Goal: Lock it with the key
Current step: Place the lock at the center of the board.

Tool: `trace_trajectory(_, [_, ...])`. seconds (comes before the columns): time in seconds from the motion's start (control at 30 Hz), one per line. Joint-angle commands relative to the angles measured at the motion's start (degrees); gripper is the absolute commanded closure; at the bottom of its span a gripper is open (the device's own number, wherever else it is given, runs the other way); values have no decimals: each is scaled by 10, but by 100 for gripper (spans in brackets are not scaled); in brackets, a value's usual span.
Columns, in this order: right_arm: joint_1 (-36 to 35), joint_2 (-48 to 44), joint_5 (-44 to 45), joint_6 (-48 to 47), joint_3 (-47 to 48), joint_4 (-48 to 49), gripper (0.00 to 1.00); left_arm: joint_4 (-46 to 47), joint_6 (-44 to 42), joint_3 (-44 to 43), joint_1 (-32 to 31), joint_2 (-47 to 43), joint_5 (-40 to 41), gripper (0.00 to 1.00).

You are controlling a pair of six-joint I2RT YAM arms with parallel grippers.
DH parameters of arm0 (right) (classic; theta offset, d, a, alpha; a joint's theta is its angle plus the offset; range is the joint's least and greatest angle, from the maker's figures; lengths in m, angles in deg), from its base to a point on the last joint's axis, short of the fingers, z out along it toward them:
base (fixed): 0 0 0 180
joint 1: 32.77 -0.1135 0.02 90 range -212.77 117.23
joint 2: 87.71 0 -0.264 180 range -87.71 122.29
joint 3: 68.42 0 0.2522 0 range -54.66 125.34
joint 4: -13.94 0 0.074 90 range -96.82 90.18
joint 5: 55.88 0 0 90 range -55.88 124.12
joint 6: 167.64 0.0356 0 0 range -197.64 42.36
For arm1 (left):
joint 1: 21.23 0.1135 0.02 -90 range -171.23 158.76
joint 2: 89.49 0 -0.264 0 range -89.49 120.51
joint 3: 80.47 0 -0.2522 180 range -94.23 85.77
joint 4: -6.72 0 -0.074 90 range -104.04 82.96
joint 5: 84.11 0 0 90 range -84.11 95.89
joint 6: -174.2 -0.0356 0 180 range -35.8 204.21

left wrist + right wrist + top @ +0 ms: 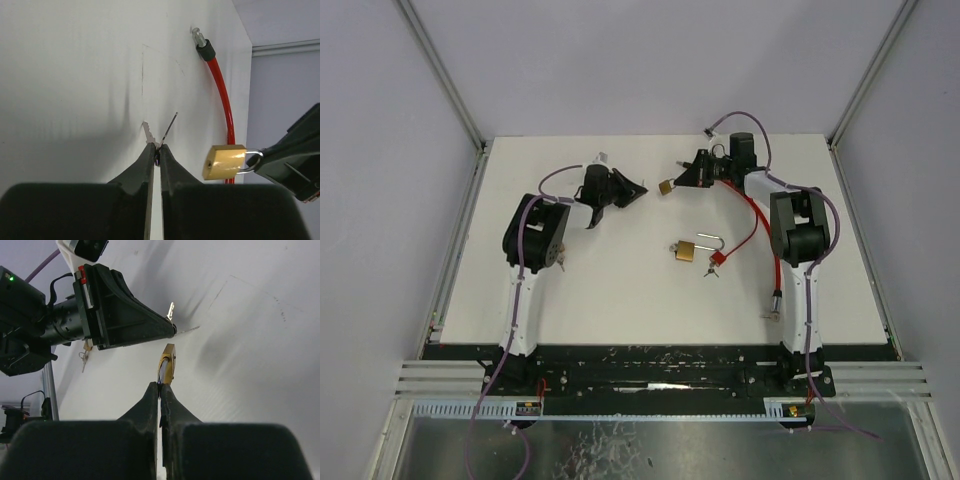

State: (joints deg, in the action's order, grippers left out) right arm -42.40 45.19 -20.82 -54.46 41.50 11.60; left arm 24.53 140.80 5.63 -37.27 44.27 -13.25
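Note:
My left gripper [638, 190] [157, 150] is shut on a small silver key [148, 133], whose toothed blade sticks out past the fingertips. A thin second blade [171, 125] angles off beside it. My right gripper [682, 181] [159, 387] is shut on the shackle of a small brass padlock [666, 186] [225, 162] [168, 362], held above the table with its keyhole end facing the left gripper. Key and padlock are a short gap apart, not touching. In the right wrist view the key [171, 310] shows at the left gripper's tip.
A second brass padlock [685, 251] with its shackle open lies mid-table, with keys on a red tag [716, 260] beside it. A red cable [752, 222] [223, 95] curves along the table's right side. Grey walls surround the white table [600, 290].

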Motion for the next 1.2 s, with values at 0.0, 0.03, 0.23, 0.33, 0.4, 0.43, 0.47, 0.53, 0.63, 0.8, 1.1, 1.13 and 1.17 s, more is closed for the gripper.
trace_trajectory(0.0, [-22, 34, -22, 40, 76, -54, 100, -4, -4, -23, -5, 6, -2, 100])
trace_trajectory(0.03, [-25, 42, -25, 46, 82, -54, 100, -13, -8, -22, -5, 4, 8, 99])
trace_trajectory(0.23, [-37, 87, -33, 52, 127, -94, 99, -27, -25, -20, -5, 2, 25, 96])
trace_trajectory(0.33, [-38, 98, -33, 37, 144, -122, 90, -19, -43, -15, -4, -2, 24, 92])
trace_trajectory(0.4, [-38, 99, -30, 15, 150, -143, 80, -12, -60, -13, -5, -4, 23, 85])
trace_trajectory(0.43, [-37, 99, -28, 3, 154, -155, 76, -9, -67, -12, -6, -6, 24, 81])
trace_trajectory(0.47, [-39, 98, -22, -13, 160, -172, 69, -5, -75, -9, -5, -10, 24, 77])
trace_trajectory(0.53, [-39, 98, 0, -69, 188, -238, 57, 16, -93, 7, -5, -21, 21, 72])
trace_trajectory(0.63, [-39, 95, 58, -187, 255, -352, 45, 62, -123, 42, -5, -48, 22, 63])
trace_trajectory(0.8, [-38, 47, 166, -342, 278, -439, 39, 115, -192, 102, -5, -99, 51, 58])
trace_trajectory(1.1, [-38, -179, 153, -454, 79, -424, 39, 236, -320, 261, -17, -236, 97, 58])
trace_trajectory(1.13, [-38, -209, 153, -464, 55, -428, 39, 234, -339, 281, -22, -262, 108, 58])
trace_trajectory(1.17, [-39, -237, 152, -477, 32, -434, 39, 229, -354, 300, -28, -289, 123, 58])
